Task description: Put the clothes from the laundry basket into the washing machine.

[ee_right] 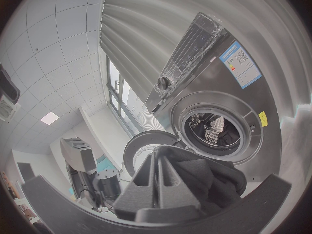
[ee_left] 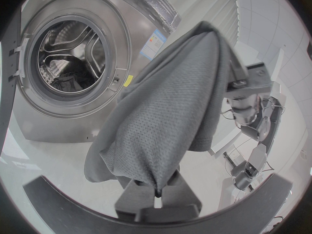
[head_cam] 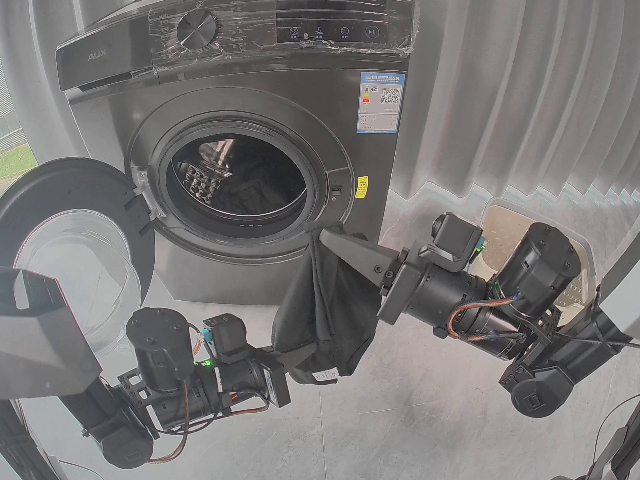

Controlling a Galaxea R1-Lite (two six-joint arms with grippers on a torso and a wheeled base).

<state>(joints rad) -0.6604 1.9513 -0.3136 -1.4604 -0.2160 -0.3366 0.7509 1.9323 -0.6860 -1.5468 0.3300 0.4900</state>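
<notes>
**A:** Which pincer has the cloth?

**B:** Both. The right pincer (head_cam: pixel 325 236) is closed tight on the top edge of a dark grey mesh garment (head_cam: pixel 320 301). The left pincer (head_cam: pixel 303 357) is pinched shut on a lower fold of it. The garment hangs slack between the two.

**A:** How near is it to the machine?

**B:** Just in front. The silver-grey front-loading washing machine (head_cam: pixel 267 111) stands right behind the right pincer. That pincer's tip sits by the lower right of the ring around the round drum opening (head_cam: pixel 240 178). Dark clothes (head_cam: pixel 263 191) lie inside the drum. The round glass-centred door (head_cam: pixel 67 188) is swung wide open, up and to the left of the left pincer.

**A:** And the basket?

**B:** The white perforated plastic laundry basket (head_cam: pixel 510 231) sits well to the right of the right pincer, partly hidden by that arm.

**A:** What of the room?

**B:** Below both pincers lies a smooth pale grey floor (head_cam: pixel 413 408) with a faint sheen. A pale pleated curtain (head_cam: pixel 527 68) hangs behind the machine and past the basket. Clear film wraps the machine's control panel (head_cam: pixel 280 28). From the right wrist, a tall window (ee_right: pixel 118 82) shows beyond the open door, under a ceiling of square white tiles (ee_right: pixel 55 46).
</notes>
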